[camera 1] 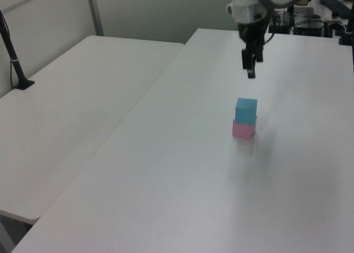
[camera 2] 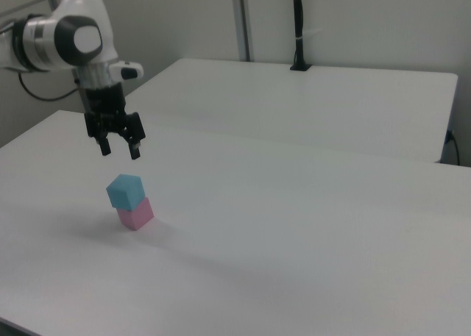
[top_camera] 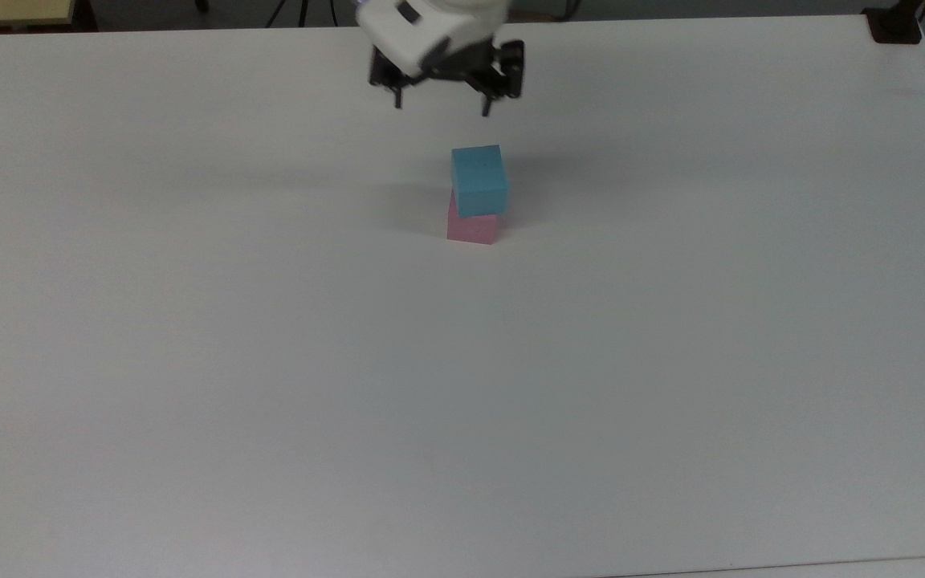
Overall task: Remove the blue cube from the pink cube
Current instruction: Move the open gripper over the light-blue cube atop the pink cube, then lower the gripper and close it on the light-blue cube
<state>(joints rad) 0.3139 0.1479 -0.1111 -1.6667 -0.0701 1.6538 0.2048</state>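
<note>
The white table (top_camera: pixel 189 361) lies bare on every side of the stack, with wide open room out to its edges; in the left view a second table (camera 1: pixel 72 98) adjoins it along the left view's left. The blue cube (top_camera: pixel 479 179) sits on the pink cube (top_camera: pixel 472 226), near the far middle of the table in the top view, well away from any edge. The blue cube is turned slightly against the pink one, so its corners overhang a little; being cubes, neither has a long axis. The gripper (top_camera: pixel 441 104) hangs in the air above the stack, apart from it, fingers pointing down and spread wide, holding nothing. A black post (camera 2: pixel 297 27) stands on the far table, well apart.
</note>
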